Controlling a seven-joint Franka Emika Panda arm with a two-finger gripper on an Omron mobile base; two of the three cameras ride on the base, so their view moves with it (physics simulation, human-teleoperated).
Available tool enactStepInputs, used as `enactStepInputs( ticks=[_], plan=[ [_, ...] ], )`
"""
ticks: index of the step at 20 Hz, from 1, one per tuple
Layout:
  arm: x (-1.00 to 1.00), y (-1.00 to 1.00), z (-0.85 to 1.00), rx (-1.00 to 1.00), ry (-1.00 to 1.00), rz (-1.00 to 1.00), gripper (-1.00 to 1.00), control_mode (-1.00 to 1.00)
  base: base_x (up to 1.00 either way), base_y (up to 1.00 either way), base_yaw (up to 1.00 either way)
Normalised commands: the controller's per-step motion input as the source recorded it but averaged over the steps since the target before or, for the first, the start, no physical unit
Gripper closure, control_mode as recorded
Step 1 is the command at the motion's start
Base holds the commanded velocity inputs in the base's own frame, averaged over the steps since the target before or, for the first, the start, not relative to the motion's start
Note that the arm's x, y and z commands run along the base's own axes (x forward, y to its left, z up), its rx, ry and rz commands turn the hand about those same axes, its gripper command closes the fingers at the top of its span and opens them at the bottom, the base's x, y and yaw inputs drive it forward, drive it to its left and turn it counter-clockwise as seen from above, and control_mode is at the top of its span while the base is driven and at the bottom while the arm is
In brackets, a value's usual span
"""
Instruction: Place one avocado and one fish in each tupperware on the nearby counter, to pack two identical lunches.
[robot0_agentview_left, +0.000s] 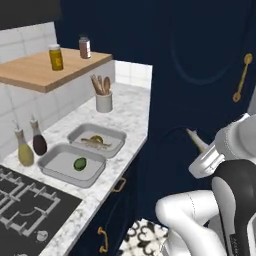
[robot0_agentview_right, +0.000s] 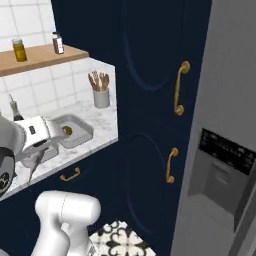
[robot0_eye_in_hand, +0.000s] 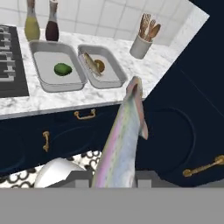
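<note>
My gripper (robot0_eye_in_hand: 113, 177) is shut on a long pale fish (robot0_eye_in_hand: 124, 135), whose body rises up the middle of the hand view. In the left base view the held fish (robot0_agentview_left: 196, 140) pokes out of the hand in front of the dark cabinets, off the counter's (robot0_agentview_left: 125, 112) edge. Two grey tupperware sit side by side on the counter. The nearer tupperware (robot0_agentview_left: 65, 177) holds one green avocado (robot0_agentview_left: 80, 163). The farther tupperware (robot0_agentview_left: 120, 135) holds a small fish (robot0_eye_in_hand: 90, 63) and an avocado (robot0_eye_in_hand: 99, 65).
A white utensil holder (robot0_agentview_left: 104, 100) with wooden spoons stands behind the containers. Two bottles (robot0_agentview_left: 25, 147) stand by the wall, beside the black hob (robot0_agentview_left: 25, 205). A wooden shelf (robot0_agentview_left: 45, 70) with jars hangs above. Dark blue cabinets with brass handles (robot0_agentview_right: 180, 87) fill the right.
</note>
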Motion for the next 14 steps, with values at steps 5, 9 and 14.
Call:
enactStepInputs(
  ticks=[5,9,14],
  plan=[
    [0.00,0.00,0.00,0.00,0.00,0.00,1.00,1.00,0.61,0.43,0.60],
    [0.00,0.00,0.00,0.00,0.00,0.00,1.00,1.00,0.63,0.00,0.54],
    [0.00,0.00,0.00,0.00,0.00,0.00,1.00,1.00,0.81,0.00,0.58]
  ],
)
